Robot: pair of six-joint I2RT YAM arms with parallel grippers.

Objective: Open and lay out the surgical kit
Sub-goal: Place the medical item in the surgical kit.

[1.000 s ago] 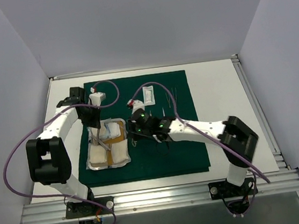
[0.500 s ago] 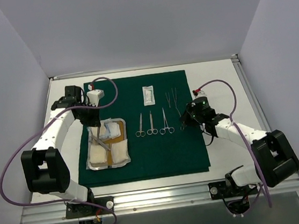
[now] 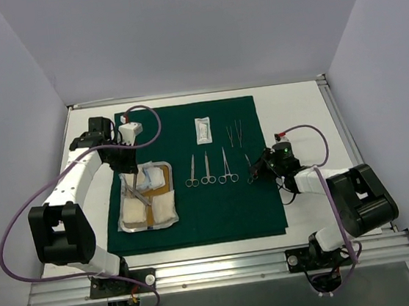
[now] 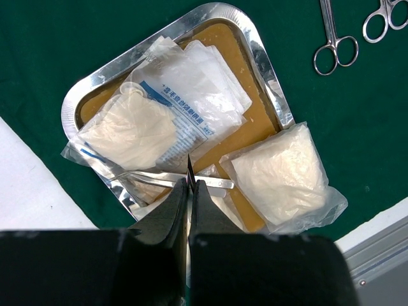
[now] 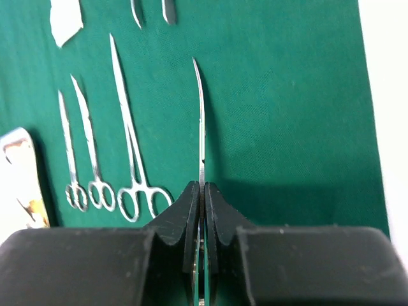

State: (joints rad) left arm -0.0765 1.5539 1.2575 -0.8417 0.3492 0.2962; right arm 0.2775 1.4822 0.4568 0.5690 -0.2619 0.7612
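The surgical kit lies open on its dark green cloth [image 3: 218, 210]. At the cloth's left stands the steel tray [image 3: 170, 165] [image 4: 268, 70] with a tan liner [image 4: 255, 127] and white gauze packets [image 4: 280, 175]. My left gripper [image 3: 127, 175] [image 4: 189, 182] points down into the tray, shut on a thin dark blade. Flat steel tweezers [image 4: 217, 184] lie across the packets at its tips. My right gripper [image 3: 256, 168] [image 5: 201, 186] is low over the cloth's right part, shut on a thin curved steel instrument [image 5: 201, 115] that points away from it.
Three ring-handled instruments [image 3: 207, 167] [image 5: 131, 153] lie side by side mid-cloth, left of the right gripper. Two tweezers [image 3: 235, 132] and a white packet [image 3: 202, 129] lie at the far edge. Bare white table [image 5: 382, 95] borders the cloth on the right.
My right arm has swung from beside the tray to the cloth's right side with the curved instrument, uncovering the three ringed instruments, then drew its elbow back. The left gripper has barely moved.
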